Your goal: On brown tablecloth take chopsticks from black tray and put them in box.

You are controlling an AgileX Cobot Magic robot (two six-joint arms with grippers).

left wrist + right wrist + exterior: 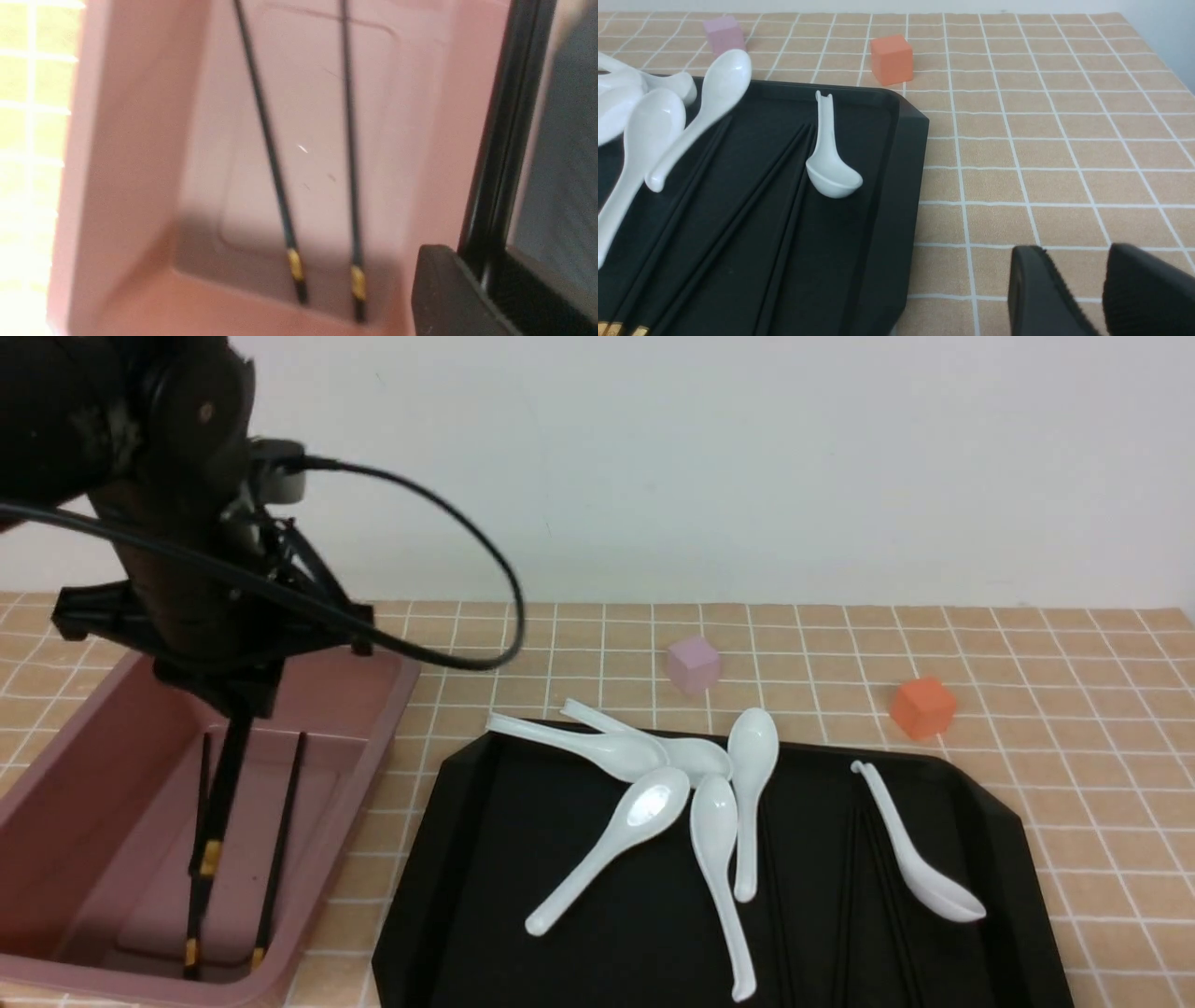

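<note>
The pink box [373,747] stands at the left on the brown tablecloth [1074,709]. My left gripper [235,702] hangs over it, shut on two black chopsticks [219,803] that point down into the box. In the left wrist view those chopsticks run between the fingers [448,289]. Two more chopsticks [275,177] lie on the box floor [317,116]. The black tray [485,859] holds several more chopsticks [738,210], faint in the front view [850,896]. My right gripper [1078,261] is open and empty over bare tablecloth [1041,140], beside the tray's rim [896,186].
Several white soup spoons [714,840] lie across the tray, one apart at its right [831,172]. A small pink cube [693,665] and an orange cube [922,707] sit on the cloth behind the tray. A white wall closes the back.
</note>
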